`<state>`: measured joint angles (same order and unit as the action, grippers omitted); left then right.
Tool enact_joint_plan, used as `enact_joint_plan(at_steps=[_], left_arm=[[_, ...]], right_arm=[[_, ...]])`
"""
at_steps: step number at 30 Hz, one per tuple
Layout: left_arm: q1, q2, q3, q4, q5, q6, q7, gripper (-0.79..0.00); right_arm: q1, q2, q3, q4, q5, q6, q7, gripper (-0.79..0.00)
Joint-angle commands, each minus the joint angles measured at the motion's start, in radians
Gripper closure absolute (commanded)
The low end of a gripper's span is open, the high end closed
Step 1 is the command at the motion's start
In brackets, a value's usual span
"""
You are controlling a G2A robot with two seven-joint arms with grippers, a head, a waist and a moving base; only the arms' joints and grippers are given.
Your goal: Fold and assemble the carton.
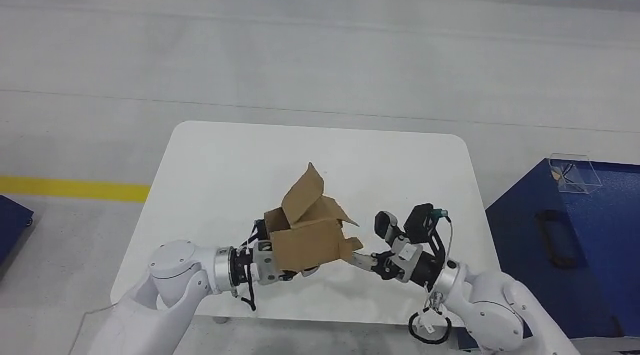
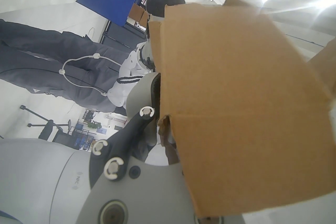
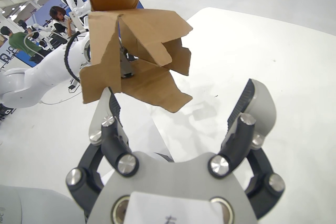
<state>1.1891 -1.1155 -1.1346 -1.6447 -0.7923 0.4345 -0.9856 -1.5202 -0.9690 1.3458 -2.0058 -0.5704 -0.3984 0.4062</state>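
The carton (image 1: 305, 240) is up off the tabletop (image 1: 300, 155), hanging over its near half. It's brown cardboard, half formed, with its open side turned toward the right arm. The left end effector (image 1: 267, 258) grips it by one side wall, clamped tight on the cardboard, and from the right wrist view one dark finger (image 3: 126, 65) shows inside the box, against that wall. One long flap (image 1: 303, 193) stands straight up, and the others splay outward, notched and loose. Over on the other side, the right end effector (image 3: 181, 93) is spread wide and holding nothing, just beside the carton's lowest flaps. One fingertip (image 3: 111, 100) sits right at the corner of a hanging flap — whether it touches, I can't tell.
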Motion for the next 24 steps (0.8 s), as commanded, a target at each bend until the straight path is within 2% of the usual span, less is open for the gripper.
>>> enact_joint_plan(at_steps=[1, 7, 17, 24], left_arm=[[0.004, 0.002, -0.002, -0.003, 0.006, -0.020, -0.019, 0.000], [0.016, 0.008, -0.002, -0.024, 0.036, -0.078, -0.081, 0.000], [0.034, 0.018, 0.013, -0.076, 0.107, -0.169, -0.169, 0.000], [0.027, 0.016, 0.013, -0.057, 0.081, -0.161, -0.120, 0.000]], right_arm=[[0.002, 0.001, 0.019, 0.008, 0.013, 0.007, 0.004, -0.785], [0.016, 0.003, 0.061, 0.039, 0.078, 0.029, 0.056, -0.785], [0.061, -0.007, -0.005, 0.069, 0.055, 0.047, 0.074, -0.785], [0.073, -0.012, -0.006, 0.091, 0.067, 0.031, 0.038, -0.785]])
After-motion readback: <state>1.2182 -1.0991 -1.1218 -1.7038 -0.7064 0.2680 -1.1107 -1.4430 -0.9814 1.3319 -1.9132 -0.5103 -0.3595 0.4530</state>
